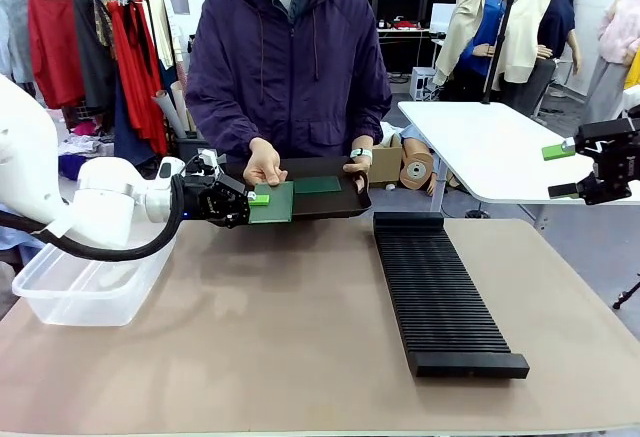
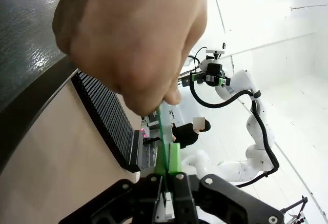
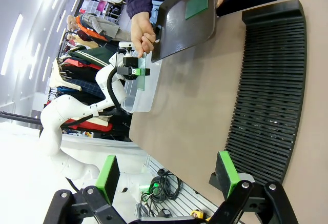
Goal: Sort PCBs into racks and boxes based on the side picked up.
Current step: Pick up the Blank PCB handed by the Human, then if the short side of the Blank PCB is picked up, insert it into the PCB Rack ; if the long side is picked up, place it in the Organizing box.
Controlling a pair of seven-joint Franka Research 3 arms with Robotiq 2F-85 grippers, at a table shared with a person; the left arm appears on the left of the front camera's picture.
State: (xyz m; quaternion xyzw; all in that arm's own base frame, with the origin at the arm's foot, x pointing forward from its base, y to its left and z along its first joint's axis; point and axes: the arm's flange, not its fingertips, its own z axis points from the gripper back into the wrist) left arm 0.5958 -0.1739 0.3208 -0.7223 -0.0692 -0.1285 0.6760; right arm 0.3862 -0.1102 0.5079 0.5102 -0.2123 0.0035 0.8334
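My left gripper (image 1: 254, 200) is shut on the near edge of a green PCB (image 1: 274, 203), held beside the left end of the flat black tray (image 1: 340, 202) that the person holds in one hand. A second PCB (image 1: 317, 185) lies on that tray. In the left wrist view the held PCB (image 2: 162, 126) stands edge-on between the fingers of my left gripper (image 2: 166, 171), and the person's hand (image 2: 133, 34) is right at its far edge. The long black slotted rack (image 1: 440, 292) lies right of centre. My right gripper (image 1: 566, 171) hangs open and raised at the far right, also seen as the right gripper (image 3: 168, 175).
The clear plastic tub (image 1: 85, 282) sits at the table's left edge under my left arm. A white table (image 1: 490, 147) stands behind on the right. Bare tabletop (image 1: 270, 337) lies between the tub and the rack (image 3: 269, 80).
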